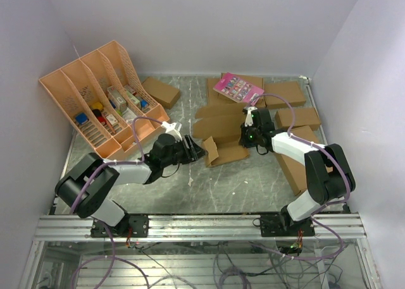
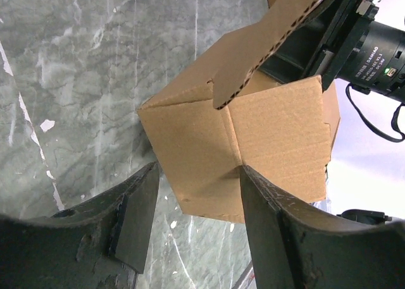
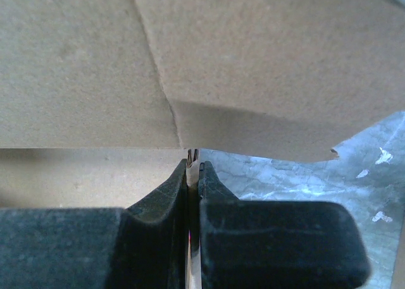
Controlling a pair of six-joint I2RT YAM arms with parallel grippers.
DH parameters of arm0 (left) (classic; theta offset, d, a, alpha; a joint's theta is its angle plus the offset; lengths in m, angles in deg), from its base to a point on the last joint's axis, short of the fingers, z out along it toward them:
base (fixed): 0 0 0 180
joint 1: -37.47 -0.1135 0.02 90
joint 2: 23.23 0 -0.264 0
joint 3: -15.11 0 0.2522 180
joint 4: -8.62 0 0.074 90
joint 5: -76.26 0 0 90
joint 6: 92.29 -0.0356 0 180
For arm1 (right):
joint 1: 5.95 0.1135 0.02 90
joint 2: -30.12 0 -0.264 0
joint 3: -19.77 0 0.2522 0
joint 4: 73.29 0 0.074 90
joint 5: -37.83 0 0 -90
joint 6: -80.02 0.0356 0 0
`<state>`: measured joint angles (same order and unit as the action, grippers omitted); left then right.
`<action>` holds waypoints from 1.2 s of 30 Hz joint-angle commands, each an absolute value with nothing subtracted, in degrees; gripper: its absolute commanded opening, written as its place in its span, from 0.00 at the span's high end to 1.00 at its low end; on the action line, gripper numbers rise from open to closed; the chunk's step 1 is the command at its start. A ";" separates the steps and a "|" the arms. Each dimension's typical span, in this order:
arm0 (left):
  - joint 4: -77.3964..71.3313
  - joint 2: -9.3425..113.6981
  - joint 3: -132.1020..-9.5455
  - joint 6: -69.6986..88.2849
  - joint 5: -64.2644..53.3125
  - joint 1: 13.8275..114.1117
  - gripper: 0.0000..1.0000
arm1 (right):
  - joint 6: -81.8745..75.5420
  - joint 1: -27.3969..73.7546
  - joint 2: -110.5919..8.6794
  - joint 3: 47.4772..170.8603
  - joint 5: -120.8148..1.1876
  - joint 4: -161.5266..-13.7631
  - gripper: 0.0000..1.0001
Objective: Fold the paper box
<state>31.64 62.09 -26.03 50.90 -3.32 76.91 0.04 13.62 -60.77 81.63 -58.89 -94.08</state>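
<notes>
We see the paper box (image 1: 226,151) near the middle of the worktop (image 1: 190,194), half folded, lying between the two hands. Its long axis runs roughly side to side, tipped a little towards the near left. A folded corner at its left end faces the left hand (image 1: 197,151), and one flap stands up above that corner. The left hand is open, its fingers spread either side of that corner; we cannot tell whether they touch it. The right hand (image 1: 247,137) is closed, pinching a thin cardboard edge at the box's right end. The worktop is grey stone-patterned with pale veins, walled in plain white (image 1: 209,23). A peach file rack (image 1: 95,93) sits far left, more brown boxes (image 1: 288,93) far right, one under a pink card (image 1: 238,88)
</notes>
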 commanded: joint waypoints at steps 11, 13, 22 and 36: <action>37.86 59.77 -24.75 54.13 -8.24 78.24 0.41 | -0.66 14.85 -61.54 82.71 -58.05 -93.73 1.00; 36.87 60.10 -25.03 53.97 -8.52 78.46 0.40 | -0.66 14.88 -61.49 82.75 -58.01 -93.72 1.00; 22.90 61.98 -30.20 52.24 -13.35 80.88 0.38 | -0.76 15.13 -60.80 82.75 -57.61 -93.64 1.00; -4.00 65.47 -43.28 51.08 -29.07 87.36 0.38 | -1.10 16.85 -59.47 82.84 -56.22 -93.40 1.00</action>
